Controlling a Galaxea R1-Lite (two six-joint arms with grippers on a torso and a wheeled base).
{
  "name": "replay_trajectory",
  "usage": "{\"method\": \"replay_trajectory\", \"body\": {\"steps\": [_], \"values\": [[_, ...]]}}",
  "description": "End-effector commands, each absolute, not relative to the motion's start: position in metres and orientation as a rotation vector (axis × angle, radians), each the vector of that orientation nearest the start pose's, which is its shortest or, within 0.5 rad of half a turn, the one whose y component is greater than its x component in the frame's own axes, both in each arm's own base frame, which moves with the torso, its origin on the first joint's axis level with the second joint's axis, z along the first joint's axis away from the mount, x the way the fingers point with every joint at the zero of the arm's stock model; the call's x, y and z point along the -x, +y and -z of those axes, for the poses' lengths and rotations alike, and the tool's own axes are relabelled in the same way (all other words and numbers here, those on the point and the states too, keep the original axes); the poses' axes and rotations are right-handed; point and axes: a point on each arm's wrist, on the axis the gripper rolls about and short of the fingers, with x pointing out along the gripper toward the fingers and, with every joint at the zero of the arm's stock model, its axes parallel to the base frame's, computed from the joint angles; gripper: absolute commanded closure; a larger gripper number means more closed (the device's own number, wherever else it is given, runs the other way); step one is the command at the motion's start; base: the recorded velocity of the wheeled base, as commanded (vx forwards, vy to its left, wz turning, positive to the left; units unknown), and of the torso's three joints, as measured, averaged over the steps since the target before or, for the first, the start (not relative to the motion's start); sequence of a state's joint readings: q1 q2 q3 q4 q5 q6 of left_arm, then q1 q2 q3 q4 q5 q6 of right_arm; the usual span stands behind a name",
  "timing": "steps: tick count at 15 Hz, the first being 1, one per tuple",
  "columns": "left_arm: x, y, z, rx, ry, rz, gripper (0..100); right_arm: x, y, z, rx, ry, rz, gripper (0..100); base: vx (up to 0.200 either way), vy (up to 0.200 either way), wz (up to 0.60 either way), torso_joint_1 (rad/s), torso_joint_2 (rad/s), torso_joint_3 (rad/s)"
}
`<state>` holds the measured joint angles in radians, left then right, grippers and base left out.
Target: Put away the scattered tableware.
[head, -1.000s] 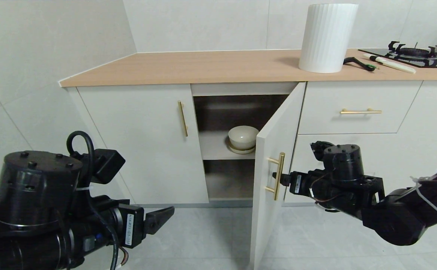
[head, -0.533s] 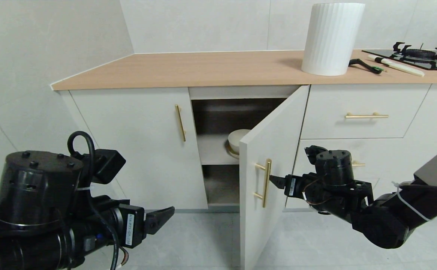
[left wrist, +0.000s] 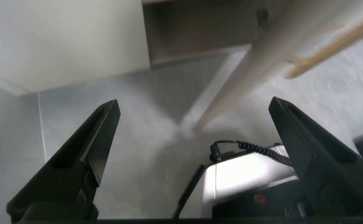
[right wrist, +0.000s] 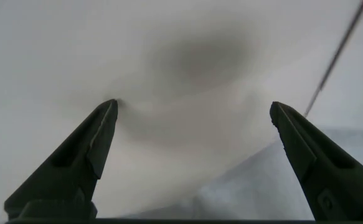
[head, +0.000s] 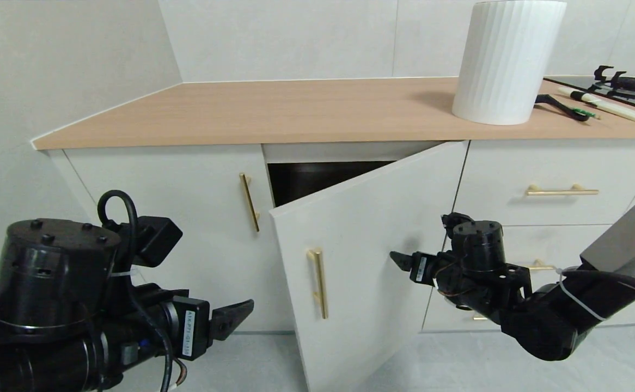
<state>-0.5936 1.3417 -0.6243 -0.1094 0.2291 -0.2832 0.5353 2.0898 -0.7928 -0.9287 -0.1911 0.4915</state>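
The pale wooden counter [head: 295, 111] runs across 12 o'clock. Below it the white cabinet door with a brass bar handle [head: 361, 245] stands partly ajar, leaving a dark gap along its top. The main hazard, as I judge it, is shutting this door while tableware lies out. That would mean opening it again, and a hard shove could slam it. The tall white ribbed cylinder [head: 505, 60] stands at 1 o'clock. At 4 o'clock the right pincer [head: 398, 259] is spread wide, grasping nothing, one tip at the door's face. A bare tip on that smooth panel may skid, and the arm behind it sits close to the lower brass drawer handle [head: 541, 267], which could snag it. At 8 o'clock the left pincer [head: 241, 313] hangs released above the floor. The black-handled utensil [head: 562, 106] and the cream-coloured long utensil [head: 609, 103] lie on the counter at 2 o'clock, beside the cylinder. A small white label [head: 188, 333] on the left wrist carries print too fine to read.
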Motion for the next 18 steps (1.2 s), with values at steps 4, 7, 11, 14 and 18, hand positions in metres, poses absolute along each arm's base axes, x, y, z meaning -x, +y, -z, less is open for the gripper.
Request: {"method": "replay_trajectory", "body": {"steps": [4,7,11,14,18], "values": [[-0.168,-0.106,-0.179,0.038,0.592,0.263,0,-0.335,0.191,-0.073,-0.408,0.368,-0.158,0,0.100,0.000,0.00,0.001,0.00,0.002],[-0.169,-0.106,-0.179,0.031,0.586,0.239,0,-0.349,0.194,-0.077,-0.444,0.308,-0.088,0,0.000,0.000,0.00,0.000,0.00,0.000],[-0.168,-0.106,-0.179,0.032,0.585,0.239,0,-0.356,0.192,-0.080,-0.471,0.278,-0.050,0,0.000,0.000,0.00,0.000,0.00,0.000],[-0.168,-0.106,-0.178,0.030,0.588,0.238,0,-0.357,0.189,-0.084,-0.476,0.264,-0.038,0,0.000,0.000,0.00,0.000,0.00,0.000],[-0.167,-0.105,-0.180,0.036,0.576,0.238,0,-0.323,0.181,-0.111,-0.471,0.276,-0.132,0,0.000,0.000,0.00,0.000,0.00,0.000]]}}
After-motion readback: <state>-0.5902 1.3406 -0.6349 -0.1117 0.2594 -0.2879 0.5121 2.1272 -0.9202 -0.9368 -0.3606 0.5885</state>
